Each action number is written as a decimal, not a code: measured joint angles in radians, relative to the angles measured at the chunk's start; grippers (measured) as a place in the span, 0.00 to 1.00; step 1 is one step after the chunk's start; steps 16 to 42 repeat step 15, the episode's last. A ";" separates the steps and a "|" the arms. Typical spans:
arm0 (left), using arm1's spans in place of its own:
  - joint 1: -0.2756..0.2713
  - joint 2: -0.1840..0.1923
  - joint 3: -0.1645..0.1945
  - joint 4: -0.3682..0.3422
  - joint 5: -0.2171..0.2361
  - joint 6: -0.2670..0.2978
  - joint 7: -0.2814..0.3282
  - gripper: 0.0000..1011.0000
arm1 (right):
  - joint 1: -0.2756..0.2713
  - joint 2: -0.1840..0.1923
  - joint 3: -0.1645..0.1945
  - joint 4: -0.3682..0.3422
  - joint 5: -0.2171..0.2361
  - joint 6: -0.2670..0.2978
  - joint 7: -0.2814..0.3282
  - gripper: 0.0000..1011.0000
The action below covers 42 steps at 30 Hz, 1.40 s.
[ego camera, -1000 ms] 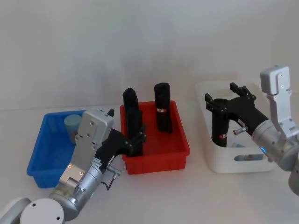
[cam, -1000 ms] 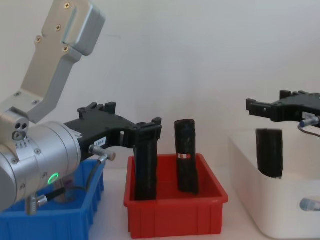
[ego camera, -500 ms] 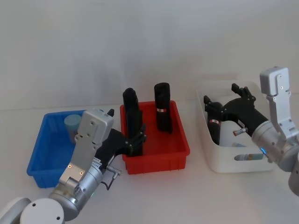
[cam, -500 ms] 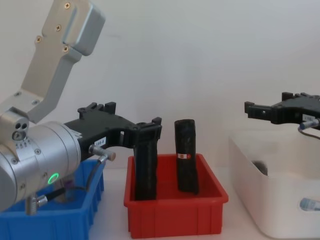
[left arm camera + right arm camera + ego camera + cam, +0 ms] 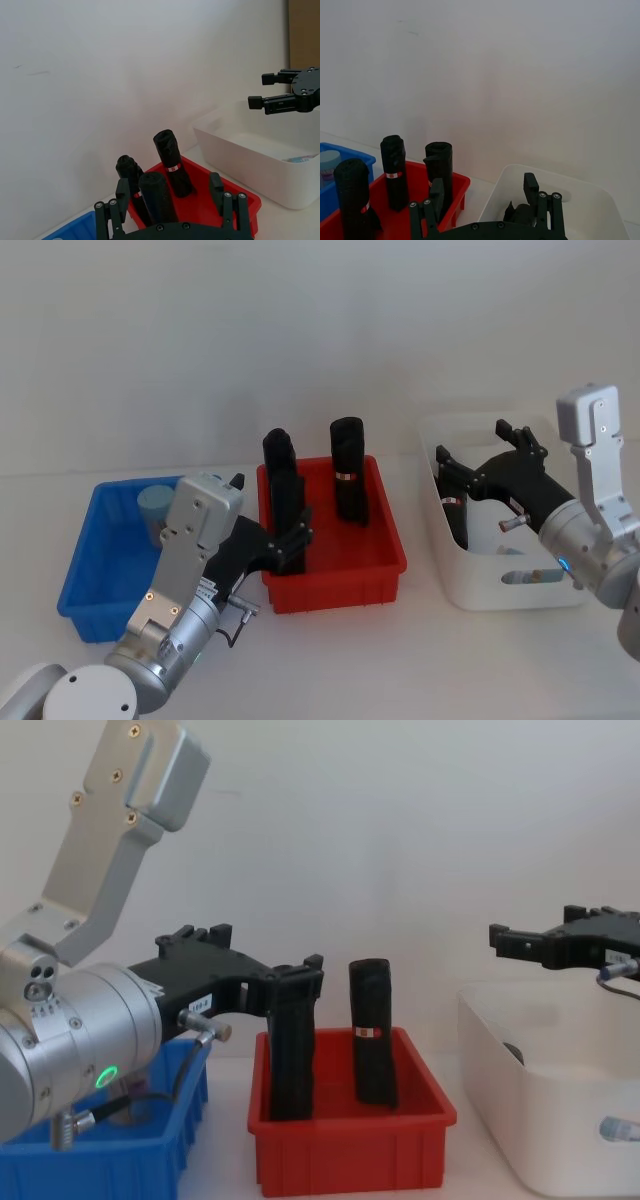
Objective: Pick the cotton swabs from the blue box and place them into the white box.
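Dropped black roll [image 5: 455, 518] now inside white box [image 5: 480, 590], below open right claw [image 5: 480, 462].

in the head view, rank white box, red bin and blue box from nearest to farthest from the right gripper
1. white box, directly under the right gripper, at the robot's right.
2. red bin, in the middle.
3. blue box, far over on the robot's left.

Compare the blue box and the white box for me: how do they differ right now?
The blue box is low, square-cornered and holds an upright cotton swab jar; the white box is bigger, taller and round-cornered, holding a fallen black roll. Both are open-topped.
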 joint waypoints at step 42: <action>0.000 0.000 0.000 0.000 0.000 0.000 0.000 0.99 | 0.000 0.000 0.000 0.000 0.001 -0.001 0.000 0.99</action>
